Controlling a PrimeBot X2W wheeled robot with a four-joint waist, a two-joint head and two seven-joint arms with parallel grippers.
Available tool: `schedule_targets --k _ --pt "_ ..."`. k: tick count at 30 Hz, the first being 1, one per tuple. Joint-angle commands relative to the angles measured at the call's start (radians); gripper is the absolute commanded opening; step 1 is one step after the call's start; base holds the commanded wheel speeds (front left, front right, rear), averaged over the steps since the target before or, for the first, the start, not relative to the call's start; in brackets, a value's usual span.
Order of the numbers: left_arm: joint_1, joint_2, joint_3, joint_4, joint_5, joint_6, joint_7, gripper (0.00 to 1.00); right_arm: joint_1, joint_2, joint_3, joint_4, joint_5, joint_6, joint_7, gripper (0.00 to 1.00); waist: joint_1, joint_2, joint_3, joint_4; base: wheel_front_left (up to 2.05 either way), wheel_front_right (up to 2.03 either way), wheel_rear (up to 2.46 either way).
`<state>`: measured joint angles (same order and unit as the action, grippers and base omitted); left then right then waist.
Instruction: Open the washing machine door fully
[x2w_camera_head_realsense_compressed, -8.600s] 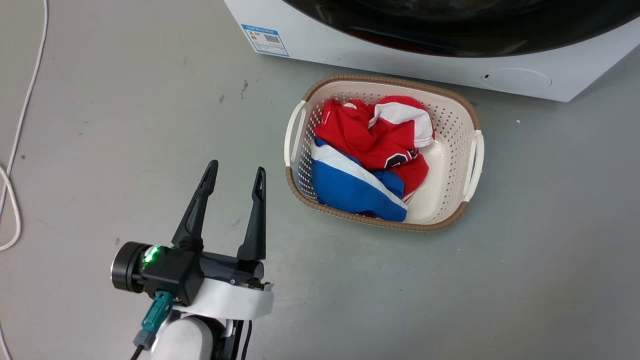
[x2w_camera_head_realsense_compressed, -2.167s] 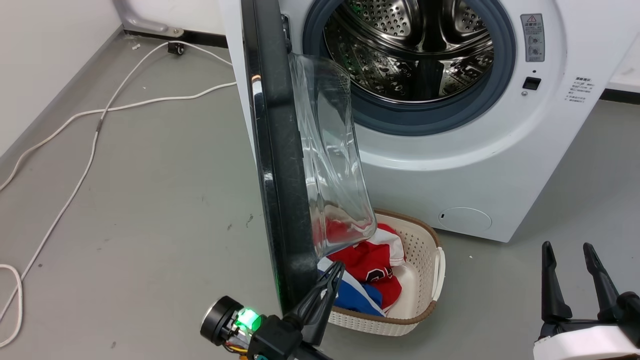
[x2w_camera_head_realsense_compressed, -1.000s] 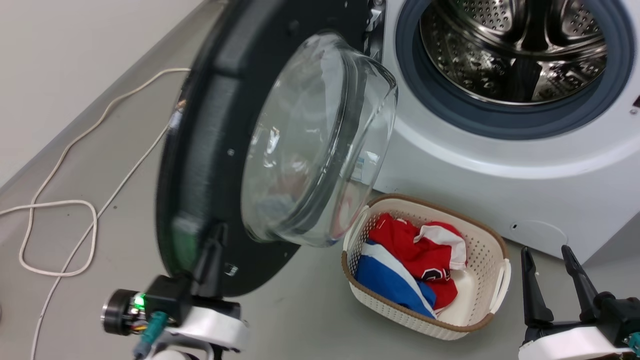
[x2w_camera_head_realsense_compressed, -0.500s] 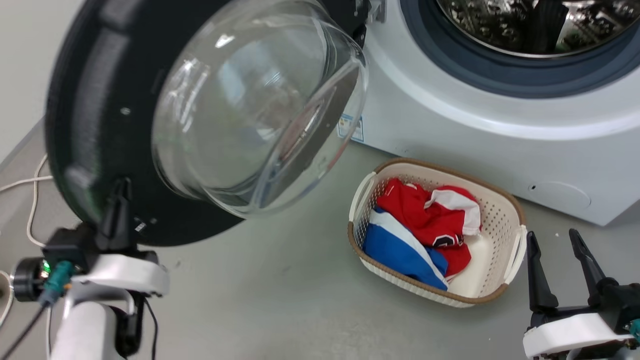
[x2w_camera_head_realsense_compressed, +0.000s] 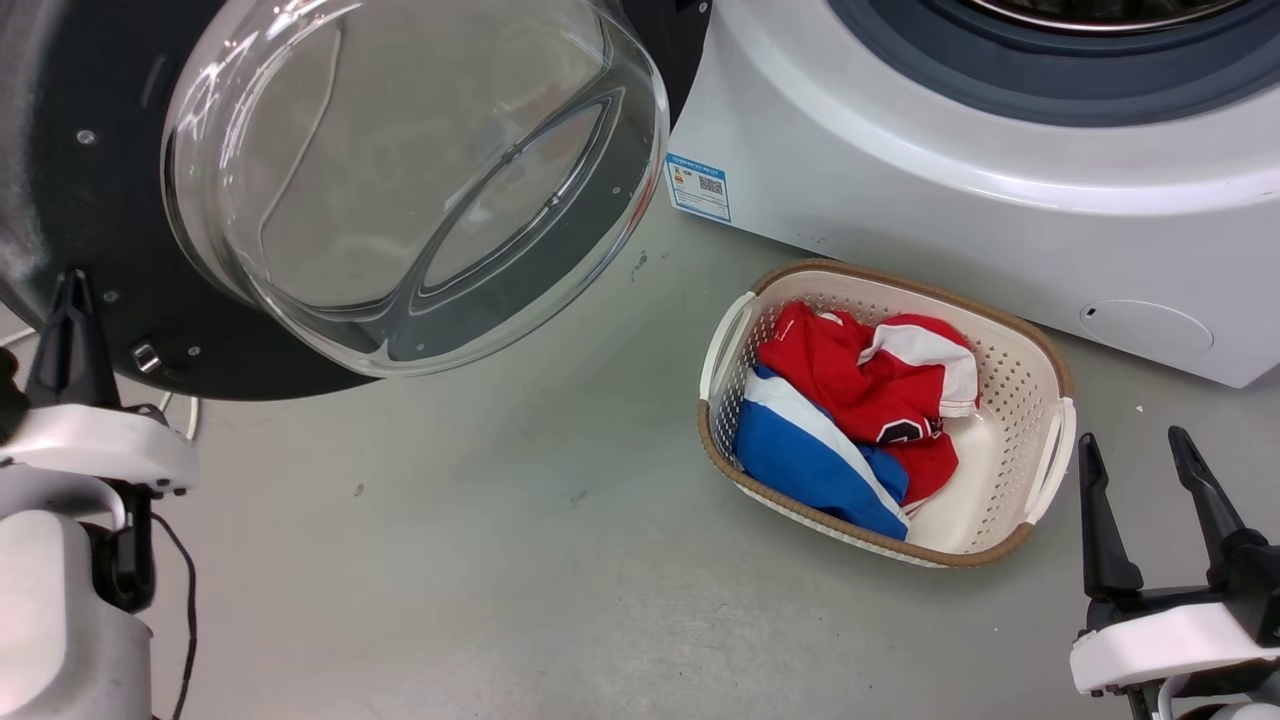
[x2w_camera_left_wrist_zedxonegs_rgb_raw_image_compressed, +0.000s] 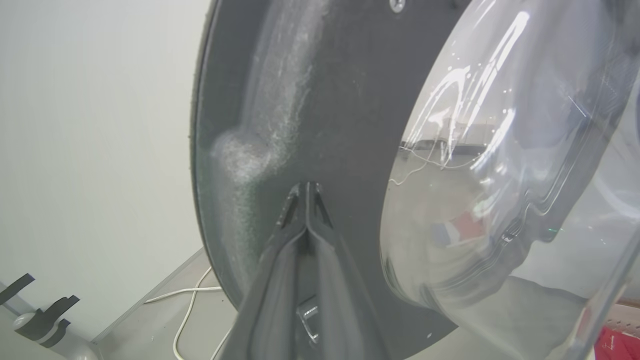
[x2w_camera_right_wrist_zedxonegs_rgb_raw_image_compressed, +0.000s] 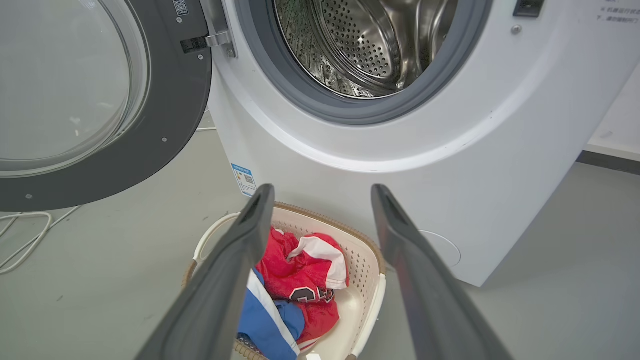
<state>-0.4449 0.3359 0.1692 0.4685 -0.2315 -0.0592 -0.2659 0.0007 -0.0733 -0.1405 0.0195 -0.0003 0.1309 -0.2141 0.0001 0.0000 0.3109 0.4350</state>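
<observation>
Left gripper (x2w_camera_left_wrist_zedxonegs_rgb_raw_image_compressed: 306, 187) closed, empty; joined fingertips pressed on black inner face of washing machine door (x2w_camera_head_realsense_compressed: 60, 150) near rim. Judged a blunt push: flat panel offers no hold. Right gripper (x2w_camera_right_wrist_zedxonegs_rgb_raw_image_compressed: 320, 192) spread open, idle near laundry basket (x2w_camera_head_realsense_compressed: 905, 283), clear of swing. Door stands wide of washing machine (x2w_camera_head_realsense_compressed: 900, 200), left of drum opening, glass bowl (x2w_camera_head_realsense_compressed: 400, 180) facing robot. 2.2 s ago door edge-on; now swung well past that. Head camera has also tipped down.
</observation>
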Motion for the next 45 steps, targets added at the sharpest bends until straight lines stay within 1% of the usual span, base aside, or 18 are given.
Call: schedule_targets --k 1,4,8,17,22,28,35,39,45 --pt "-0.024 0.009 0.016 0.012 -0.003 0.002 0.003 0.00 -0.009 -0.004 -0.001 -0.005 -0.006 0.000 0.000 1.00 -0.0001 0.0000 0.000 -0.001 0.00 0.00 0.00" --pt "-0.038 0.019 0.031 0.031 -0.002 -0.006 0.003 0.00 -0.010 -0.003 -0.002 -0.006 -0.004 0.000 0.000 1.00 -0.0001 0.0000 -0.003 -0.002 0.00 0.00 0.00" --pt "-0.041 0.019 0.037 0.037 0.014 -0.013 0.003 0.00 -0.010 -0.001 -0.002 -0.002 -0.002 0.000 -0.001 1.00 -0.0001 0.0000 -0.011 -0.002 0.00 0.00 0.00" --pt "0.038 -0.035 -0.019 -0.015 0.072 -0.034 0.003 0.00 -0.010 0.010 0.003 0.036 0.015 0.000 -0.018 1.00 -0.0001 0.0000 -0.081 -0.011 0.00 0.00 0.00" --pt "0.103 -0.076 -0.062 -0.064 0.101 -0.039 0.003 0.00 -0.012 0.018 0.008 0.063 0.028 0.000 -0.034 1.00 -0.0001 0.0000 -0.145 -0.038 0.00 0.00 0.00" --pt "0.187 -0.143 -0.103 -0.152 0.101 -0.047 0.003 0.00 -0.015 0.022 0.005 0.076 0.042 0.000 -0.046 1.00 -0.0001 0.0000 -0.205 -0.101 0.00 0.00 0.00" --pt "0.296 -0.222 -0.137 -0.261 0.098 -0.052 0.002 0.00 0.007 0.025 0.022 0.067 0.064 0.000 -0.051 1.00 -0.0001 0.0000 -0.256 -0.199 0.00 0.00 0.00" --pt "0.356 -0.246 -0.151 -0.309 0.102 -0.055 0.003 0.00 0.021 0.024 0.028 0.049 0.083 0.000 -0.051 1.00 -0.0001 0.0000 -0.278 -0.260 0.00 0.00 0.00" --pt "0.436 -0.269 -0.170 -0.333 0.113 -0.050 0.002 0.00 0.048 0.024 0.039 0.025 0.092 0.000 -0.051 1.00 -0.0001 0.0000 -0.305 -0.344 0.00 0.00 0.00"
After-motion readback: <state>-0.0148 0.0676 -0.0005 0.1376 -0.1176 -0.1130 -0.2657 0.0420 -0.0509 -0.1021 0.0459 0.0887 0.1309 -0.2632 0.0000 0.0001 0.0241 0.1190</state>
